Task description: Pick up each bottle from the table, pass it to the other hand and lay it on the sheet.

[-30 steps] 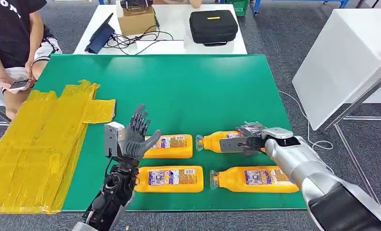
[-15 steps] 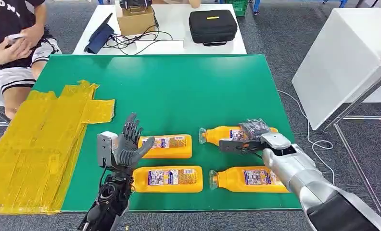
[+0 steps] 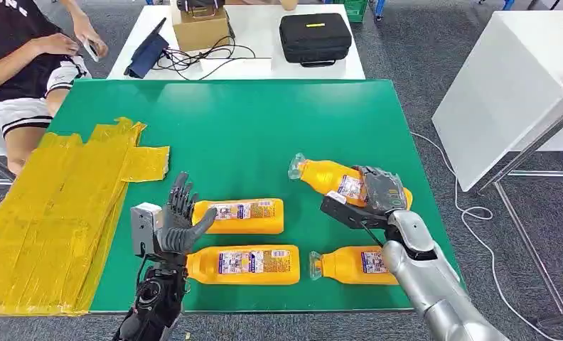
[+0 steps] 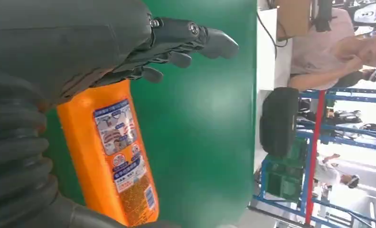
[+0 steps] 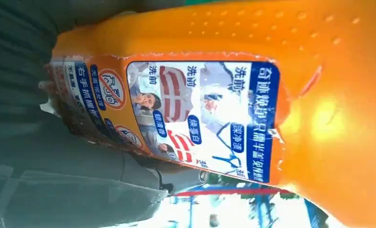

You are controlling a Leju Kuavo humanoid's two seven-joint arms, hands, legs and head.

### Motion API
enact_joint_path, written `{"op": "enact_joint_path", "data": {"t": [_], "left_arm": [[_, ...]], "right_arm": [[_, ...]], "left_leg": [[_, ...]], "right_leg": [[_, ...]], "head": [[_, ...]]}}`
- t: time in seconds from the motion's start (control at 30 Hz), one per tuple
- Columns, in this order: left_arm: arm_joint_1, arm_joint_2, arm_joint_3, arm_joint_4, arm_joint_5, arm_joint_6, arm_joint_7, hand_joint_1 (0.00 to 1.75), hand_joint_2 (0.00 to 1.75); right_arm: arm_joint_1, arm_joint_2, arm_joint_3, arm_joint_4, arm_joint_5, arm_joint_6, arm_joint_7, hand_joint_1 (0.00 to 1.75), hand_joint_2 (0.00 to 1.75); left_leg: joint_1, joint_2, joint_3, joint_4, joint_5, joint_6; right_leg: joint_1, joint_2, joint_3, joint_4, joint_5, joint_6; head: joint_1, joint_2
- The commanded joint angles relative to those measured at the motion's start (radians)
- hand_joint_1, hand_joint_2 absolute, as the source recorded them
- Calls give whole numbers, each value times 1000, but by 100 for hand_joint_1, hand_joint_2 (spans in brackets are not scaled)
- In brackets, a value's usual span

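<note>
One bottle point(image 3: 339, 182) grasped in right hand point(image 3: 375, 196), lifted near desk's point(image 3: 264, 128) right edge. Left hand point(image 3: 177, 222) released, empty. Keep grip mid-body, swing it level toward left palm for handover.

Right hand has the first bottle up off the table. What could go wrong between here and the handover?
1. The held bottle sits tilted in the right hand, gripped near its base with the neck sticking out; it may swing or slip.
2. The left hand waits open right above the near-left bottle and beside the far-left bottle; reaching across could knock either.
</note>
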Motion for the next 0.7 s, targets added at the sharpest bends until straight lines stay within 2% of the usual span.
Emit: {"op": "enact_joint_path", "data": {"t": [0.03,0.17,0.23,0.33,0.4,0.5,0.63,0.7], "left_arm": [[-20,1,32,9,-9,8,8,0,175],[-37,-9,15,15,-29,4,7,0,175],[-40,-9,10,16,-31,4,8,0,175],[-59,1,-34,9,-42,-18,-2,0,175],[-83,-1,-68,-6,-55,-42,-3,0,175],[-91,-5,-74,-9,-58,-42,6,0,175],[-86,-1,-73,-10,-58,-42,4,0,175],[-107,1,-101,-24,-66,-73,0,0,175]], "right_arm": [[80,84,-171,-144,49,-70,-7,175,175],[122,125,-216,-201,80,-157,-35,175,175],[127,131,-218,-208,74,-163,-43,175,175],[143,172,-233,-246,-80,-235,-214,175,175],[142,201,-229,-250,-167,-228,-291,175,175],[141,206,-224,-250,-167,-226,-290,175,175],[141,202,-227,-248,-168,-226,-291,175,175],[136,222,-227,-249,-214,-219,-341,175,175]], "left_leg": [[0,1,5,-1,-2,-1],[1,1,6,0,-3,-2],[0,0,2,0,-1,-1],[0,0,5,0,-3,-2],[1,0,4,1,-2,-2],[0,0,1,0,-1,-1],[0,0,5,0,-2,-1],[0,1,5,0,-2,-1]], "right_leg": [[0,0,5,-1,-2,0],[1,0,6,0,-3,0],[0,-1,2,0,-1,0],[0,-2,5,0,-3,0],[1,-1,4,0,-3,0],[0,-1,0,0,-1,0],[0,-2,5,-1,-2,0],[0,-1,5,-1,-2,0]], "head": [[0,0],[0,0],[0,0],[0,0],[0,0],[0,0],[0,0],[0,0]]}}
